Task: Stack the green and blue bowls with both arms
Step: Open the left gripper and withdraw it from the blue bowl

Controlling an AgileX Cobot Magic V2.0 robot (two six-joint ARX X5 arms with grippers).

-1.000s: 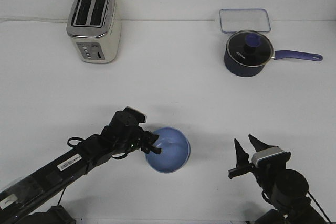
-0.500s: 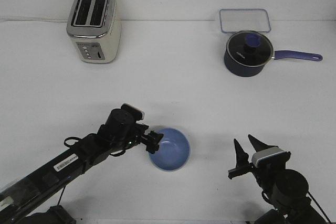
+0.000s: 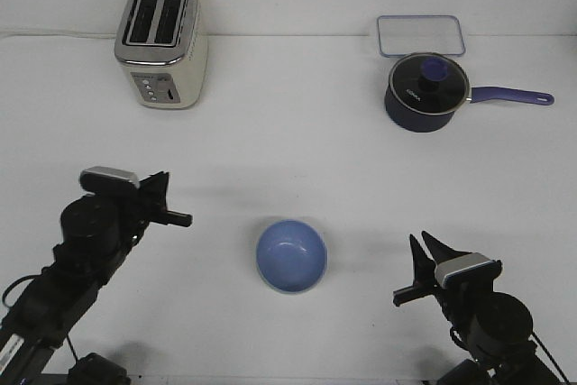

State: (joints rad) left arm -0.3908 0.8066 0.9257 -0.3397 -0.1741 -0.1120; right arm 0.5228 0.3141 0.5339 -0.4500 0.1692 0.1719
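Note:
The periwinkle blue bowl (image 3: 290,256) sits upright on the white table (image 3: 288,151), low in the middle of the front view. A thin pale edge shows under its near rim; I cannot tell whether that is the green bowl, which does not show on its own anywhere. My left gripper (image 3: 176,198) is nearly closed and empty, raised to the left of the blue bowl and well apart from it. My right gripper (image 3: 418,241) is open and empty, low at the right of the bowl, fingers pointing up.
A cream toaster (image 3: 161,42) stands at the back left. A dark navy saucepan (image 3: 426,89) with a lid and a long handle stands at the back right, with a clear rectangular container (image 3: 421,35) just behind it.
My left gripper has let go of the blue bowl's rim and pulled back to the left and upward. The bowl has settled flat. The right arm has barely moved.

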